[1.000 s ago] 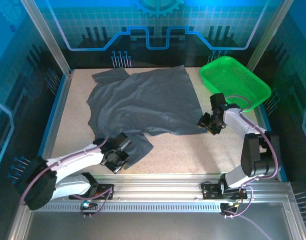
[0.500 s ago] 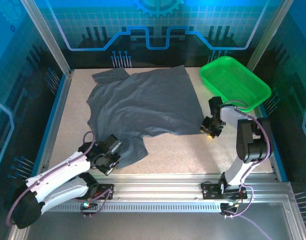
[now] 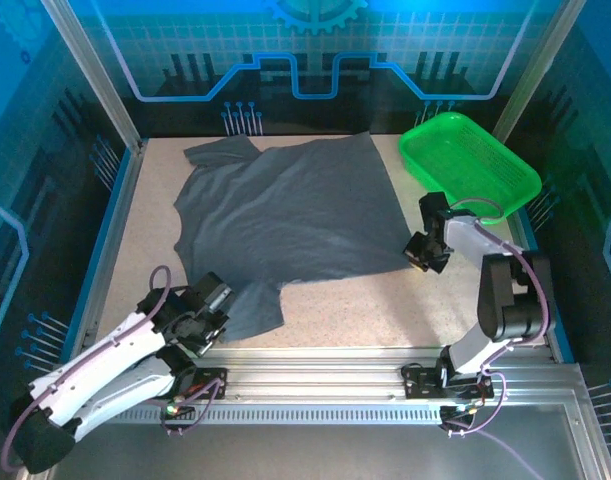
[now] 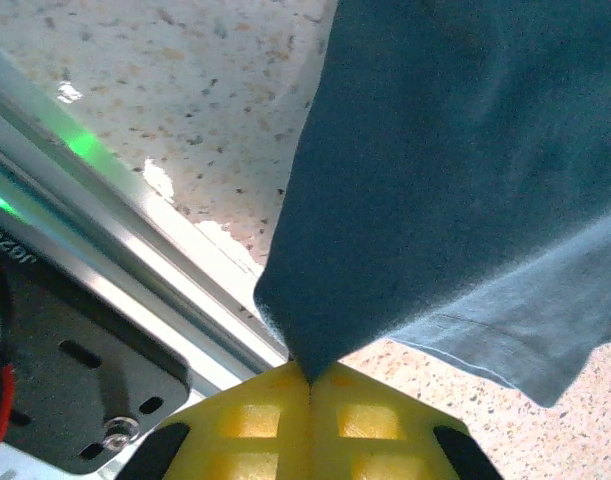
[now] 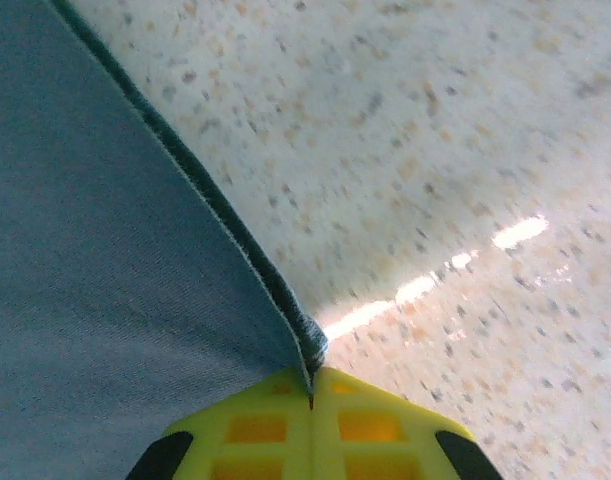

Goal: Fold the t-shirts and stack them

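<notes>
Soft slate-grey t-shirt (image 3: 295, 215) lying rumpled on speckled bench (image 3: 365, 300).
Closed tight, left pincer (image 4: 308, 375) is pinching its near corner, right pincer (image 5: 312, 385) its stitched hem edge.

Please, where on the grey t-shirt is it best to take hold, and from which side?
Grip the t-shirt at its two near corners, where the flat cloth narrows to a free edge on the table: the near sleeve tip from the near-left, the hem corner from the right. The left tool and right tool are shut on these points.
</notes>
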Robot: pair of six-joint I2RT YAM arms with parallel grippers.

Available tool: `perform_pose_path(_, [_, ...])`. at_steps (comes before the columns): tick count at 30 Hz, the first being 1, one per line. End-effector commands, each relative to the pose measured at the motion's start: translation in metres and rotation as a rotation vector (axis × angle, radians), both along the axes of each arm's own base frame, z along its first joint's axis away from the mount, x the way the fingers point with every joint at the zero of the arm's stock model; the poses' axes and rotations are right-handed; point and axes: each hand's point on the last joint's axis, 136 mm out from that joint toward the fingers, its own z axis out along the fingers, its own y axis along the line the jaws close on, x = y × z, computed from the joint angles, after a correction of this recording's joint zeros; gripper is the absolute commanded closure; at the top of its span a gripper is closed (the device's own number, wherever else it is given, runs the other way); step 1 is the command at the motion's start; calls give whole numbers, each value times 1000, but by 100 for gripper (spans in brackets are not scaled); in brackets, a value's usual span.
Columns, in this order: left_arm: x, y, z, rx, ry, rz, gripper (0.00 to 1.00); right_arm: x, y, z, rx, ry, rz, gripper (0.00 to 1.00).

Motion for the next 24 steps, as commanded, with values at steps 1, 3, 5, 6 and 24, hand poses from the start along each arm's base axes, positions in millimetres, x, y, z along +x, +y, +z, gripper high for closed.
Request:
perform_pose_path(1, [-19, 16, 9, 37, 44, 32, 100, -36, -7, 6, -52, 57, -10, 100])
perform_pose_path(3, [-22, 18, 11, 31, 42, 35, 100, -43, -5, 13, -50, 49, -6, 100])
perform_pose_path(5, [-25, 18, 13, 18, 44, 37, 100, -62, -5, 11, -59, 80, -1, 100])
perform_pose_path(6, [-26, 17, 13, 6, 47, 35, 100, -67, -5, 14, -67, 81, 3, 100])
perform_pose_path(24, [113, -24, 108, -110, -400, 10, 100, -18, 14, 67, -53, -51, 90, 100])
